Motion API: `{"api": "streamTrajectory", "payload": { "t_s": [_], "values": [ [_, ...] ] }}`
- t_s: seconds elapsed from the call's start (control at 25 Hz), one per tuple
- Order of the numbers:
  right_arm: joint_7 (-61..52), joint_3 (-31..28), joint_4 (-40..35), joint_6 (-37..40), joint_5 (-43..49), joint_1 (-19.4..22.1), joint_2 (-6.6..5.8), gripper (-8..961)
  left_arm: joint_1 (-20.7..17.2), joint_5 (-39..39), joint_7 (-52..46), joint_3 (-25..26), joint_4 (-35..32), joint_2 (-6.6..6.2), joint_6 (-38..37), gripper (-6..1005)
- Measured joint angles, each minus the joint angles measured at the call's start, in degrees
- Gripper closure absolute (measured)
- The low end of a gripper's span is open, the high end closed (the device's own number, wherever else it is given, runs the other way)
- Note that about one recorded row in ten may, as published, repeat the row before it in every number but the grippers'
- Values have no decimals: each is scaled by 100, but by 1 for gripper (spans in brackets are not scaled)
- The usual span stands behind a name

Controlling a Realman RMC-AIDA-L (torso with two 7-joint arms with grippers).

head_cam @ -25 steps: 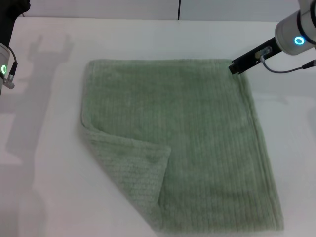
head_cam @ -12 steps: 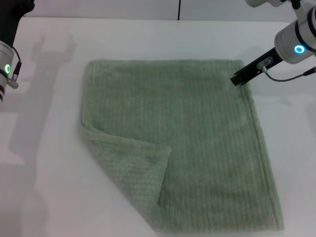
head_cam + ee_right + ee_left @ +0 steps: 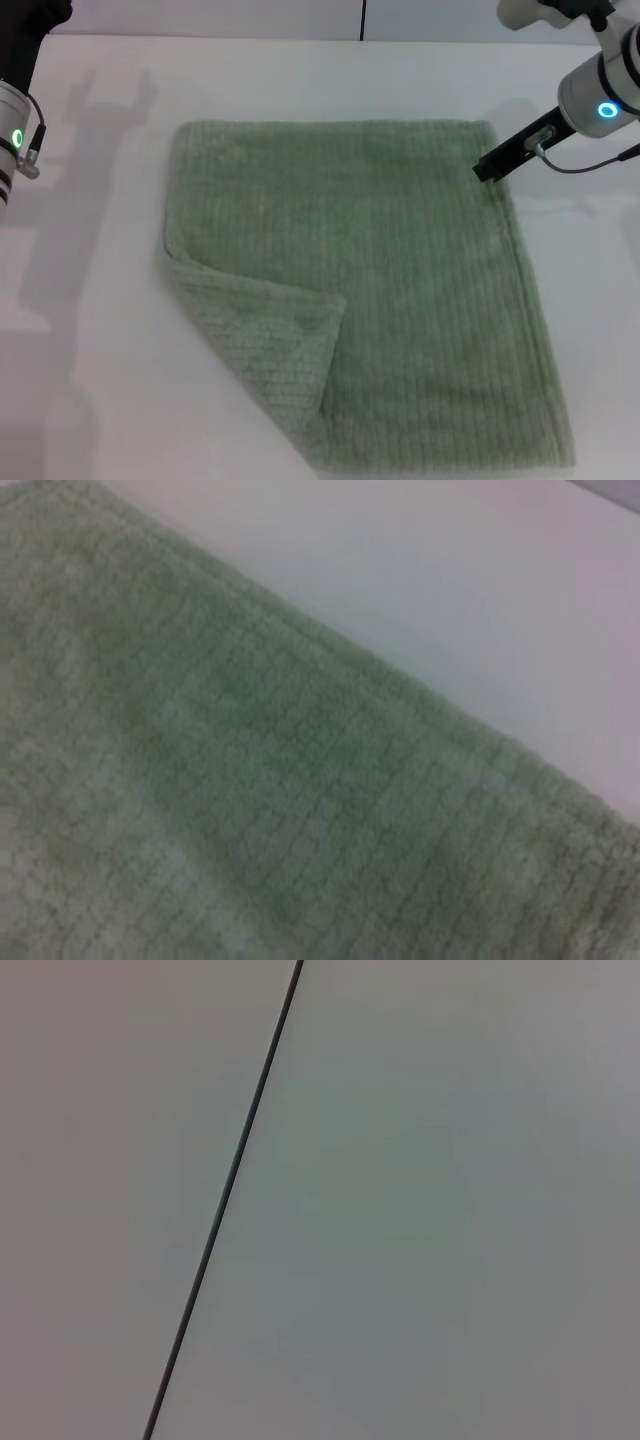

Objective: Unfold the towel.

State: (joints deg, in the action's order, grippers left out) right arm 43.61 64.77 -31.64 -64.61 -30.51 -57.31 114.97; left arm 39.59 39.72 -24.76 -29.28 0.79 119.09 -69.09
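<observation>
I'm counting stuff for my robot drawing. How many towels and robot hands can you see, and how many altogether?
Towel: 1, green, one near corner folded over
Robot hands: 2, right hand at the towel's far right corner, left hand off at the left edge
Total: 3

This looks like a robot lab or test bench, not a home. The work surface is a plain white table, bare and featureless apart from one green towel laid out as a test piece. Behind the table runs a pale wall of flat panels, split by a thin dark seam; the left wrist view shows the same kind of blank grey panelling with a seam. Two robot arms with lit status rings reach in from the sides, the right gripper just over the towel's far right corner.
</observation>
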Motion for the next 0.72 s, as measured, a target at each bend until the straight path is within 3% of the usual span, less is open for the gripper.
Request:
{"api": "streamTrajectory", "payload": {
  "t_s": [0.72],
  "values": [
    [140,33,420,356,27,-28,78,951,22,0,-14,2,39,0,0,189]
  ]
}}
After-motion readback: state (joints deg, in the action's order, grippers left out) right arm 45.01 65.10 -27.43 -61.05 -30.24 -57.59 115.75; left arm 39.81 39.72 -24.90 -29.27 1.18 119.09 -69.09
